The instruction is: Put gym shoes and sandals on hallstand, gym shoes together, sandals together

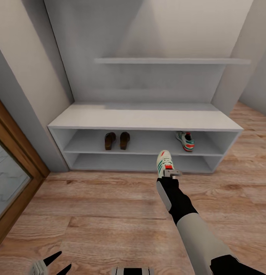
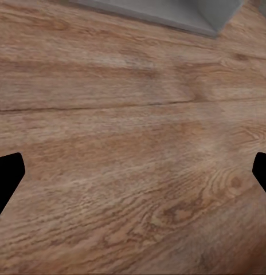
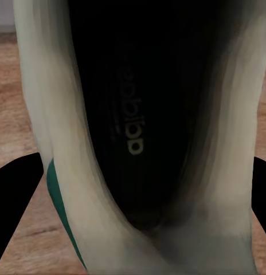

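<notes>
Now right gripper [image 1: 170,172] clamped on gym shoe [image 1: 164,162] heel, toe aimed toward far-right mate [image 1: 186,140] on hallstand [image 1: 144,118] for pairing; left gripper [image 1: 58,263] apart, idle

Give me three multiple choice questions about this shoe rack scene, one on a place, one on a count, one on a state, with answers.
1. Where are the two sandals?
A. upper tier of the hallstand
B. corridor floor
C. wall shelf

2. How many gym shoes sit on the rack?
A. none
B. one
C. two

3. What is the right gripper doing?
A. hanging open
B. shut on nothing
C. holding a gym shoe

Answers: 1 A, both lie side by side at the tier's left. 2 B, one gym shoe on the rack lies at the right. 3 C, the held gym shoe is off the corridor floor.
</notes>
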{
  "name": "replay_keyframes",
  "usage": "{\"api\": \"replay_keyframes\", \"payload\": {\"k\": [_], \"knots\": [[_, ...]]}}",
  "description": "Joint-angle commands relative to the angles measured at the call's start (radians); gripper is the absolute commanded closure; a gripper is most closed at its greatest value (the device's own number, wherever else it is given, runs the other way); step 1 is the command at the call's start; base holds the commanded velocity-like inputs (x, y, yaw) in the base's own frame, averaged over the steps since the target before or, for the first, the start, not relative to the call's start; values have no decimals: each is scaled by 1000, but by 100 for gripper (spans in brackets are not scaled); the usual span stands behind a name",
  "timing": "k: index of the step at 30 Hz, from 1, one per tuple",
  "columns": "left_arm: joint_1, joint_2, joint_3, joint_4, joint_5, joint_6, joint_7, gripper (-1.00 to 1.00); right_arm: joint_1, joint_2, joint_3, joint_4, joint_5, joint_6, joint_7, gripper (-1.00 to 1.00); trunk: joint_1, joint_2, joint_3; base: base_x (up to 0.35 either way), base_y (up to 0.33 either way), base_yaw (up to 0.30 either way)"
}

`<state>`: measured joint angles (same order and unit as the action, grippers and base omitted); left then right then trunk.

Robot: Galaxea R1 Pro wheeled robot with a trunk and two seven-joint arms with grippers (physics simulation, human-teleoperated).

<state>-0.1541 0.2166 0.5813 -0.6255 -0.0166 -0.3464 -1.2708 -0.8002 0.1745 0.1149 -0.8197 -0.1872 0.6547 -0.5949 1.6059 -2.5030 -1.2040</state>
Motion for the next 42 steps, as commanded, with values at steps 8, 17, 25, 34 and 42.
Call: {"api": "replay_keyframes", "payload": {"k": [8, 17, 25, 34, 42], "knots": [[-1, 0, 3, 10, -2, -5, -3, -100, -1, 0, 2, -2, -9, 2, -8, 100, 0, 0, -1, 278, -37, 0], [-1, 0, 4, 10, -2, -4, -2, -100, -1, 0, -3, -3, -9, 2, -9, 100, 0, 0, -1, 170, -111, 0], [-1, 1, 5, 11, -2, -3, 2, -100, -1, 0, -7, -4, -9, 2, -9, 100, 0, 0, -1, 17, -11, -87], [-1, 2, 5, 12, -2, -3, -2, -100, -1, 0, -8, -4, -9, 2, -9, 100, 0, 0, -1, 105, 0, -82], [-1, 2, 5, 12, -2, -2, -3, -100, -1, 0, -6, -4, -10, 2, -9, 100, 0, 0, -1, 308, 0, -7]]}}
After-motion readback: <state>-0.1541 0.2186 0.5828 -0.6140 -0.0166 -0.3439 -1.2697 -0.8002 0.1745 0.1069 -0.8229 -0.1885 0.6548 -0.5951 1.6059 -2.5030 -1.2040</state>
